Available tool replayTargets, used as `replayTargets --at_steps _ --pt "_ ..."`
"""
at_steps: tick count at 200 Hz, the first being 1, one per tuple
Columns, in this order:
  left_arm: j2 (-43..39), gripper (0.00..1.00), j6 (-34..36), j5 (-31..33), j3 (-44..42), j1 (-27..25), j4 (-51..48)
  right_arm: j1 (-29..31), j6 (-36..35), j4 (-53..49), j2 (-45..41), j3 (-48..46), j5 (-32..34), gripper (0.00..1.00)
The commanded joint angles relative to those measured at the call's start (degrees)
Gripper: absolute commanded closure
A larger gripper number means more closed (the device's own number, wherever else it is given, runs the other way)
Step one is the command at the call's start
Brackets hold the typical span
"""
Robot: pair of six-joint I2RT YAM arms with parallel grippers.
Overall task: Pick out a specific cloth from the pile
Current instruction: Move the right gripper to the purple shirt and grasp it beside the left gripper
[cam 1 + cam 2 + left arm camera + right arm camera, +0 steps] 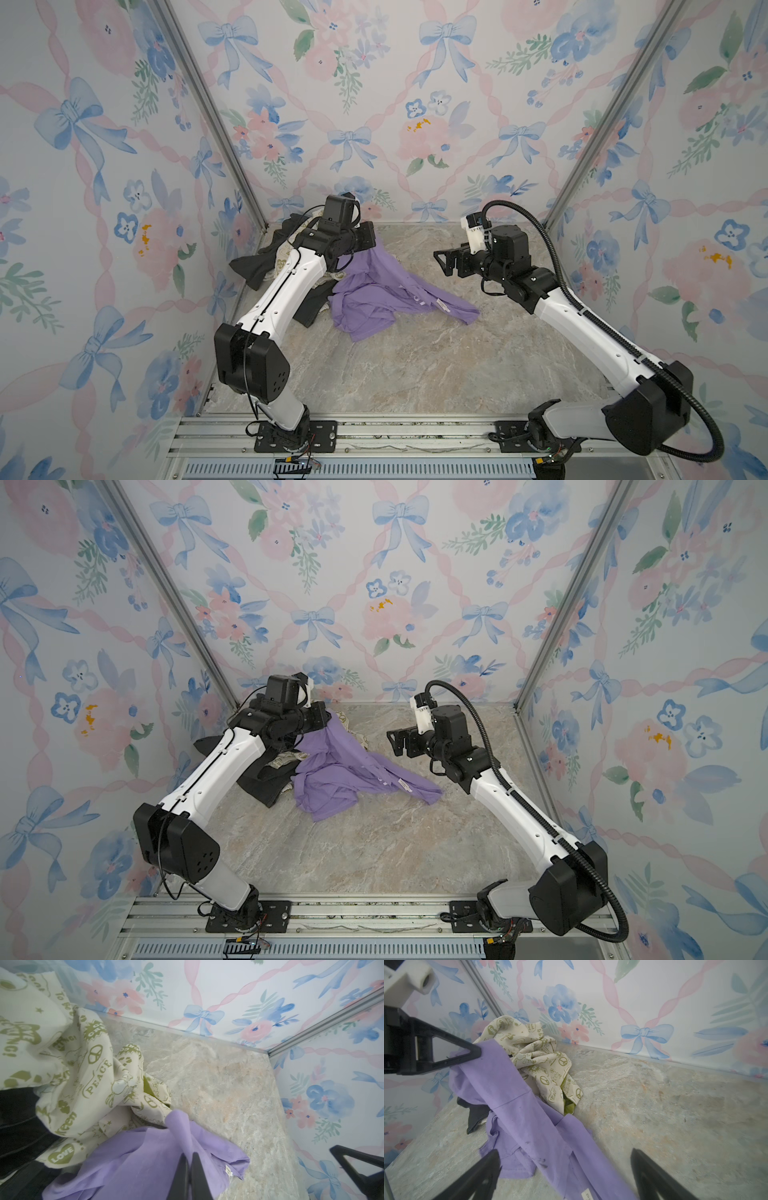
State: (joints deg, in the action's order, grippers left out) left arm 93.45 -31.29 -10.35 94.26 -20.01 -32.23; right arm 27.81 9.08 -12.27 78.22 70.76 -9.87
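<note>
**Lift of the chosen garment from the heap.** The lilac cloth [374, 291] is being gripped at its far, upper end by the left hand [190, 1155], whose jaws are being held clenched on a raised fold of the fabric. From that pinch the garment is being let down in a slanting band. Its long axis is running from the far left, beside the pile [266, 266], toward the near right, and its lower part is being carried by the desk [415, 374].

The right hand [444, 262] is being held fully released, with its jaws spread wide. It is being kept above the desk to the right of the band, near it but apart from it. The grasped end is thus being controlled by the left arm, while the free tail is lying closer to the right arm. The coming move is judged to turn on this slant. A pull away from the pile along the band's own axis would be expected to draw the tail clear.

The cloth is being shown as plain, soft and much creased, with a seam across it and a small white label [441, 305] near its trailing tip. The cream cloth [83, 1064], printed in olive green, and the dark cloth [16, 1126] are being left in the heap behind and beside it. The lilac hem is being shown against the dark cloth in both top views. Whether any fold is caught beneath it possibly cannot be settled from these views.
</note>
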Motion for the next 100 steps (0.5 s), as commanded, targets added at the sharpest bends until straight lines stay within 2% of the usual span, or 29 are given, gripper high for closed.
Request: replayTargets --at_steps 1,30,42,100 --pt "0.78 1.00 2.73 -4.39 2.82 -1.37 1.74 2.83 -6.85 -0.99 1.57 3.67 -3.93 0.02" --pt "1.28 1.00 5.44 -7.16 4.82 -3.90 2.95 5.97 -12.23 -3.66 3.75 6.46 -5.24 0.05" --pt "1.30 1.00 6.66 -8.03 5.45 -5.21 3.29 6.70 -13.45 -4.22 4.63 7.48 -5.67 0.10" --pt "1.65 1.00 7.81 -13.20 5.76 -7.85 6.07 7.17 -12.97 -1.48 6.42 8.34 -6.73 0.22"
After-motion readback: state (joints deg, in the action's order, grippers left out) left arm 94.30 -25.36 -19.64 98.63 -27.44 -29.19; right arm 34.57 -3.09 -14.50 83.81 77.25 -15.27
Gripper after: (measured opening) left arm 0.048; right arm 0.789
